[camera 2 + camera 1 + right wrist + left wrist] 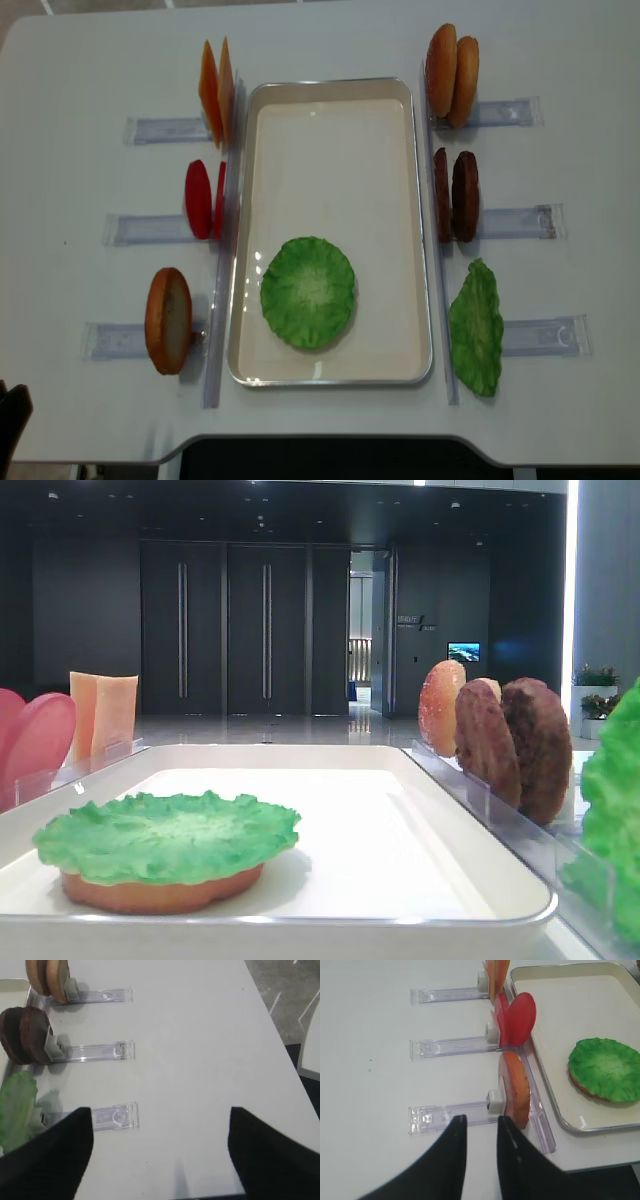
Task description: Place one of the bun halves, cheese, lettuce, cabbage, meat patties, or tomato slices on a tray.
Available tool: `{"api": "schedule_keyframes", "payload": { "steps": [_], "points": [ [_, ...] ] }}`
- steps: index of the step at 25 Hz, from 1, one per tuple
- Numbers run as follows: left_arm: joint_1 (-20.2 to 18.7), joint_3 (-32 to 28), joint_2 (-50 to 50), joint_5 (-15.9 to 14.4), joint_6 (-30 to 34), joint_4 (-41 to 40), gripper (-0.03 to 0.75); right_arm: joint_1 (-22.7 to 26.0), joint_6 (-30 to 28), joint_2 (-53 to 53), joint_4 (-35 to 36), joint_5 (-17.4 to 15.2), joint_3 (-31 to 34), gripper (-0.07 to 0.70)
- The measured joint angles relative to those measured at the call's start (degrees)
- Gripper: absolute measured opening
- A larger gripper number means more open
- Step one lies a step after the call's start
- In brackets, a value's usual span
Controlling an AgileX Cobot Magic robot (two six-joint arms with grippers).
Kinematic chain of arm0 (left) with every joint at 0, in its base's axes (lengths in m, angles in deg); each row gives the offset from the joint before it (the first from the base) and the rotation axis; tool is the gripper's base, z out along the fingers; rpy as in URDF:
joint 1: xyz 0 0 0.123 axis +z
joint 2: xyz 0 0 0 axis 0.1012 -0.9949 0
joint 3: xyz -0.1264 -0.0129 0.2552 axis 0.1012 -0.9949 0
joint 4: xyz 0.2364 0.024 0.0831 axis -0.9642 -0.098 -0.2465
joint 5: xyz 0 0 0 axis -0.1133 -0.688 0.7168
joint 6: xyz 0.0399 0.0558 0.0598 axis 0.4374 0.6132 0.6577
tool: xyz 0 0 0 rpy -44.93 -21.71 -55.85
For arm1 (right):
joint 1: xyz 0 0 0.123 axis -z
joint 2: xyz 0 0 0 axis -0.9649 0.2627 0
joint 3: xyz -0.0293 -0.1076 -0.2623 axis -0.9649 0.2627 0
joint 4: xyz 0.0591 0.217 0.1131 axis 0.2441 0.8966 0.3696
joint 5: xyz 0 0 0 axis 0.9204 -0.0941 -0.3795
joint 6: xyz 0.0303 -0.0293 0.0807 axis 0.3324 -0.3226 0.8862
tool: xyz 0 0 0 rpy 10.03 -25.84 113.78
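The white tray [330, 160] lies mid-table. In it a green lettuce [308, 292] leaf covers a bun half [160, 892]. My left gripper [481, 1120] is partly open and empty, hovering near an upright bun half [515, 1087] left of the tray. Behind that stand tomato slices [517, 1019] and cheese [216, 90]. My right gripper [159, 1112] is open over bare table with nothing between its fingers. To its left stand a second lettuce [17, 1105] leaf, two meat patties [25, 1035] and two bun halves [50, 977]. Cabbage is out of view.
Clear plastic holders [150, 228] flank both long sides of the tray, three a side, each reaching outward [95, 1051]. The table's front edge [320, 445] runs close below the tray. Floor shows past the right edge [290, 1005].
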Motion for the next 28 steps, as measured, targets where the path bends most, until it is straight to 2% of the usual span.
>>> {"api": "schedule_keyframes", "payload": {
  "steps": [5,9,13,19,28],
  "points": [
    [0.0,0.0,0.0,0.0,0.0,0.0,0.16,0.0,0.0,-4.9,0.1,0.5,4.4,0.532],
    [0.0,0.0,0.0,0.0,0.0,0.0,0.16,0.0,-0.1,-5.0,0.3,0.9,4.9,0.528],
    [0.0,0.0,0.0,0.0,0.0,0.0,0.16,0.0,-0.9,-5.1,2.3,3.7,6.7,0.51],
    [0.0,0.0,0.0,0.0,0.0,0.0,0.16,0.0,-1.1,-5.1,3.0,4.8,6.9,0.487],
    [0.0,0.0,0.0,0.0,0.0,0.0,0.16,0.0,-1.1,-5.1,3.0,4.8,6.9,0.486]
  ]
}}
